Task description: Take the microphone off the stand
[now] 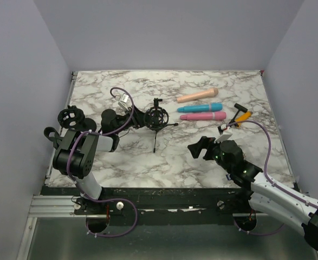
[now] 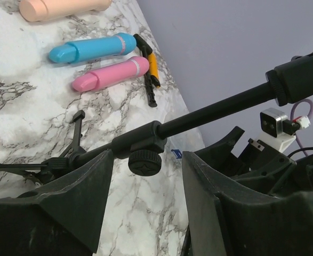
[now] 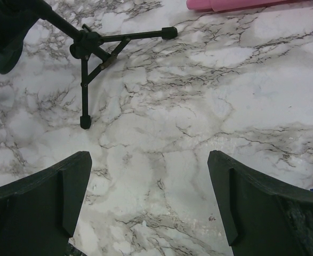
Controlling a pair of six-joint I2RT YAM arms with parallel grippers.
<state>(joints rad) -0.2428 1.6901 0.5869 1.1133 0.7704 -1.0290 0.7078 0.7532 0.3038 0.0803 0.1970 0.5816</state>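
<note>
A black tripod stand (image 1: 155, 132) stands mid-table with a round black shock-mount cage (image 1: 154, 117) on top. I cannot tell a microphone apart from the cage. My left gripper (image 1: 130, 119) is open just left of the cage. In the left wrist view its jaws (image 2: 147, 154) stand apart on either side of the stand's black pole (image 2: 215, 109) and its clamp knob (image 2: 144, 161), not touching them. My right gripper (image 1: 199, 147) is open and empty over bare marble (image 3: 149, 160), right of the stand's feet (image 3: 85, 121).
A peach (image 1: 196, 96), a blue (image 1: 200, 107) and a pink marker-like object lie at the back right, with an orange-and-black tool (image 1: 241, 115) beside them. A second black cage (image 1: 69, 116) sits at the left edge. A purple cable (image 1: 121, 108) loops over the left arm.
</note>
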